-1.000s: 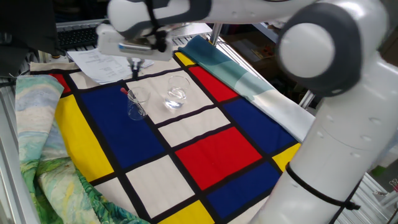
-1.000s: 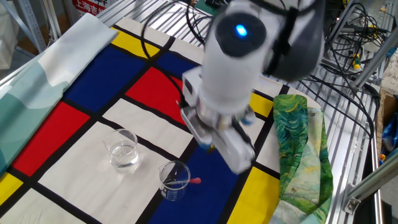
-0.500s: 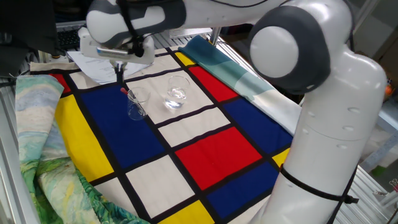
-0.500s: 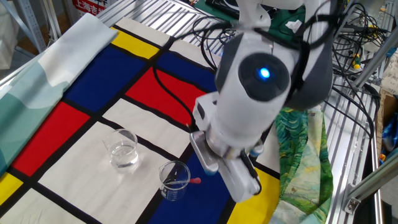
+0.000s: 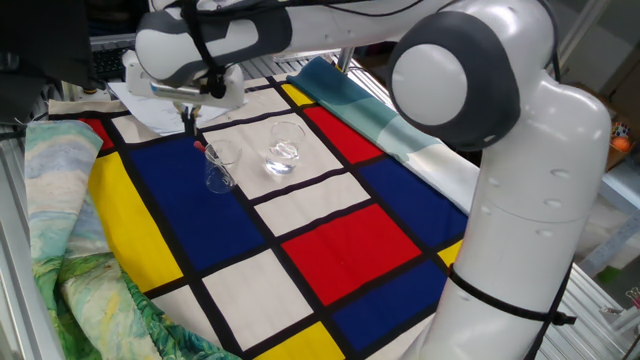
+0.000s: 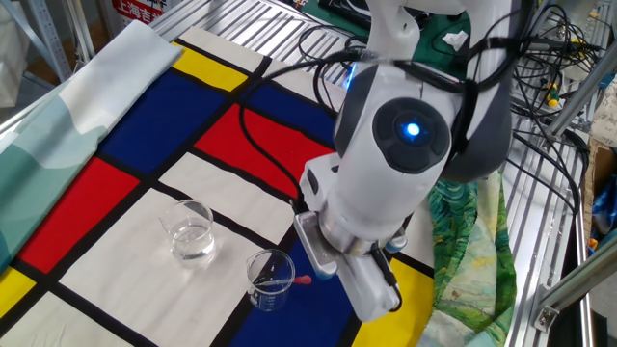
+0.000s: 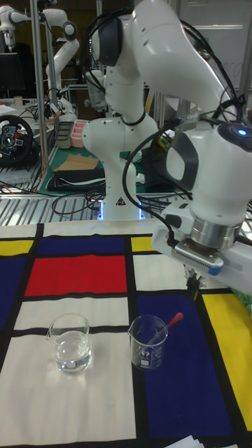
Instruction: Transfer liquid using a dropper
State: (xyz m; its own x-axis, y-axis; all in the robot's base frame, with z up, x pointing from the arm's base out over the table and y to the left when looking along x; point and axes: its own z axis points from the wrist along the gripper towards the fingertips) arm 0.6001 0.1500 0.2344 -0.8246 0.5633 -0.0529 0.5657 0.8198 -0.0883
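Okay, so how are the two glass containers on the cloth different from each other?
Both beakers have straight sides; one has printed markings, the other looks plain. The marked one holds the dropper, leaning with its red bulb over the rim; the plain one holds only clear liquid. The marked one stands on a blue patch, the plain one on a white one. Both are clear, upright and open-topped.

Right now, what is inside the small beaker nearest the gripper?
The dropper leans inside the beaker, its red bulb over the rim. Any liquid at the bottom cannot be made out. The gripper hovers above the bulb.

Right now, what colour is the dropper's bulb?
Red; the dropper bulb shows best in the tall fixed view.
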